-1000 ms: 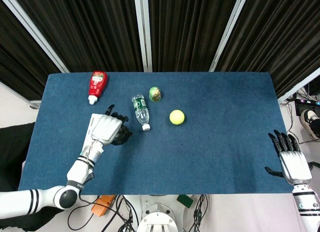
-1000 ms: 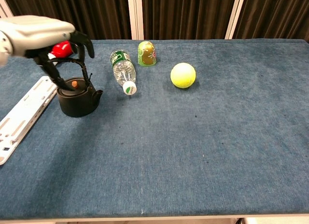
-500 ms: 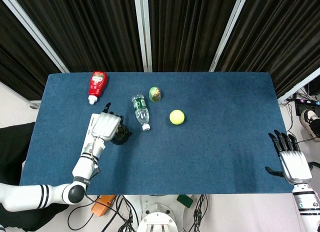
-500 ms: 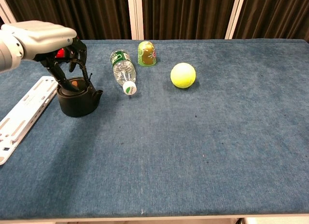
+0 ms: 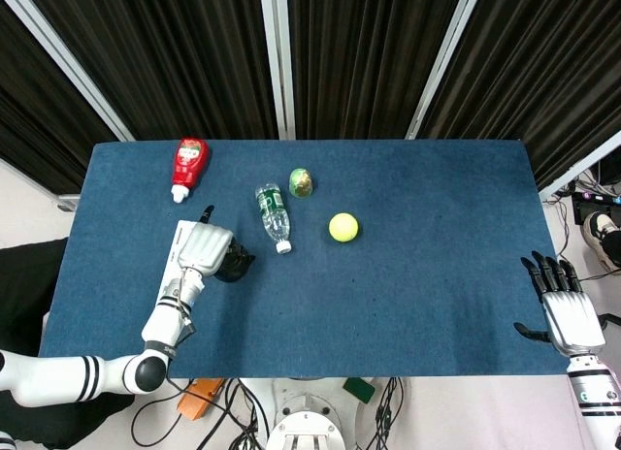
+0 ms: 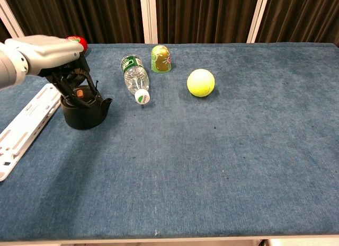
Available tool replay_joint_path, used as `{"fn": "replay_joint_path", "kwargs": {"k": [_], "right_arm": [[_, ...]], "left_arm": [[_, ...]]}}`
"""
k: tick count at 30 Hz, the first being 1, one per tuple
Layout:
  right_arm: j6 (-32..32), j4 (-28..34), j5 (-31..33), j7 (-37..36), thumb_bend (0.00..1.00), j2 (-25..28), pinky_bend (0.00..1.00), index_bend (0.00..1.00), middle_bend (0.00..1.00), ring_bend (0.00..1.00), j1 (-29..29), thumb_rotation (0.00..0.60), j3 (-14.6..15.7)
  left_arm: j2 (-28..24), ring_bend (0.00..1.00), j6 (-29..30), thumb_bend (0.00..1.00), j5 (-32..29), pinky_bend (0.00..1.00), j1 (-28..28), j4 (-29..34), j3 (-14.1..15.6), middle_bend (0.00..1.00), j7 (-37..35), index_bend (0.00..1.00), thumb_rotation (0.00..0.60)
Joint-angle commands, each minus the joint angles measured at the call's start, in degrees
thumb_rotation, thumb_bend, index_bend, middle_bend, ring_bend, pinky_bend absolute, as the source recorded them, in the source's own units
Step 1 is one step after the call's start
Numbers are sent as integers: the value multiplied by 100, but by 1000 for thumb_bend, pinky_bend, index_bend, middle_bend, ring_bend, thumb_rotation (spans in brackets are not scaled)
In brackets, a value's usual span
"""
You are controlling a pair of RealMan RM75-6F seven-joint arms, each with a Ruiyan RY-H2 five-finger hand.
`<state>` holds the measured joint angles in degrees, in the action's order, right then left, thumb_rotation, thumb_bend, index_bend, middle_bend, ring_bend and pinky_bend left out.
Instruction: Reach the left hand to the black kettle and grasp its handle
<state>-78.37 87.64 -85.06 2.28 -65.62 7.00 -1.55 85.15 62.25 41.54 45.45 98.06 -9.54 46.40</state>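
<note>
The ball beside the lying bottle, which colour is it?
The ball is yellow-green; the chest view shows it best.

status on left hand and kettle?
Left hand over black kettle, fingers curled around its handle; grip unconfirmed. Right hand open, idle at table edge. Nothing blocking; bottle beside kettle.

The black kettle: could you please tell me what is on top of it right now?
The left hand sits over the black kettle, its dark fingers curled down around the handle. The orange lid knob peeks through; most of the handle is covered.

black curtains (image 5: 369,52) (white-framed) | blue table (image 5: 437,275) | cables (image 5: 243,421) on floor
</note>
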Motion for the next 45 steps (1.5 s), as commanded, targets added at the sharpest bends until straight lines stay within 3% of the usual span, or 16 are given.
{"fn": "replay_joint_path", "kwargs": {"k": [1,6,10,18,20,22,30,38,45], "right_arm": [[-1,-10,20,-13,174,3,0,0,0,0,-4,600,-10],[4,-15,38,-37,174,10,0,0,0,0,-1,600,-21],[10,-14,38,-55,174,13,0,0,0,0,2,600,-23],[8,-24,76,-89,174,7,0,0,0,0,-6,600,-39],[11,-31,87,-96,175,3,0,0,0,0,-6,600,-43],[16,-36,93,-102,174,1,0,0,0,0,-4,600,-47],[10,-92,113,-193,174,-3,0,0,0,0,-16,600,-56],[-24,-147,72,-257,174,-32,0,0,0,0,-40,600,-32],[-99,-151,29,-277,174,-29,0,0,0,0,-83,600,-13]], "left_arm": [[-23,737,-150,14,-56,1,3,-69,-6,860,-254,819,416],[-56,851,-305,13,-144,1,10,-145,-5,974,-542,925,361],[-142,904,-520,9,-244,1,8,-121,-30,1000,-850,986,303],[-322,975,-613,0,-134,3,-38,-138,-64,1000,-1368,1000,142],[-338,985,-499,0,-55,25,-58,-148,-82,1000,-1435,1000,58],[-358,993,-421,0,-20,56,-69,-146,-86,1000,-1458,1000,13],[-397,1000,75,0,177,290,-147,-168,-62,1000,-1389,1000,0],[-378,1000,408,34,233,634,-221,-219,-63,1000,-1278,1000,0],[-385,1000,560,116,362,693,-328,-315,-73,1000,-1356,1000,0]]}}
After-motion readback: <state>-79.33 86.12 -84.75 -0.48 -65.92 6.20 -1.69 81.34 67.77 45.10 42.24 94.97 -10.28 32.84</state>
